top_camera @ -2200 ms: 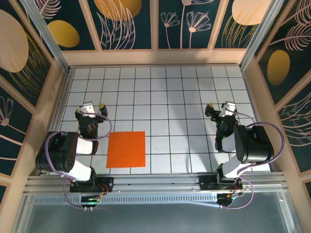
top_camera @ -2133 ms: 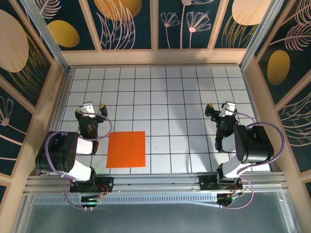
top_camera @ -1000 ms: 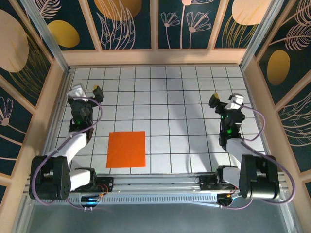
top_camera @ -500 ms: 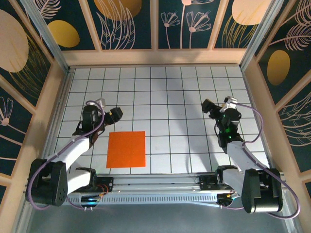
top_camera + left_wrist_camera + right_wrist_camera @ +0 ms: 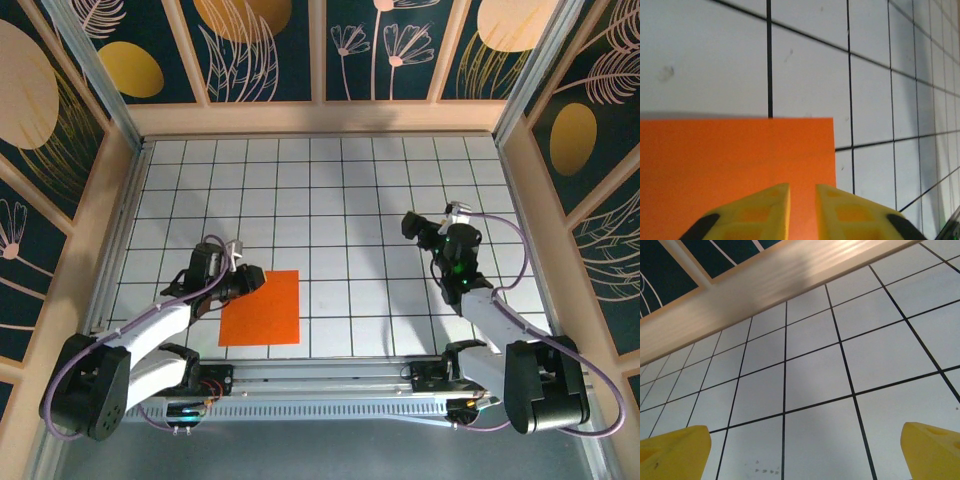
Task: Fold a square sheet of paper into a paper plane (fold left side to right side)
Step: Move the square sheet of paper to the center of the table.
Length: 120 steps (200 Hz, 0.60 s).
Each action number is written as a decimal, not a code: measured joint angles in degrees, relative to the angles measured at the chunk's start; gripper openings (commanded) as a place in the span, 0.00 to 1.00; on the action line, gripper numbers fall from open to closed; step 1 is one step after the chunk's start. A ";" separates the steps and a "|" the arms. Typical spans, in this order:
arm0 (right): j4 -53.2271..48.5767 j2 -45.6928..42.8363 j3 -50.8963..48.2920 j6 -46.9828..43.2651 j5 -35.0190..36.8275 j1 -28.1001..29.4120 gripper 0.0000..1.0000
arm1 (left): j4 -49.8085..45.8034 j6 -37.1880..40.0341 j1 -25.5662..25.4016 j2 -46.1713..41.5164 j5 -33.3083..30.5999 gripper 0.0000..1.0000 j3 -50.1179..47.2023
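At near left we see the square sheet of paper unfolded, left pincer nearly clenched, right pincer released.

The overhead camera looks down on the table; wrist cameras skim it closely.

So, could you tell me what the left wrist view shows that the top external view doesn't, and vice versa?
Left wrist: the yellow fingers of the left claw nearly together over the square sheet of bright orange paper, one corner seen close up. Top external: the right claw, open over the white gridded tabletop, and the dark patterned walls. Both: the orange sheet lying flat on that tabletop under the left claw.
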 measured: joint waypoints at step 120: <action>-0.26 0.87 0.00 -0.07 4.24 0.72 0.98 | 6.38 -0.85 -5.88 20.17 1.62 0.08 5.29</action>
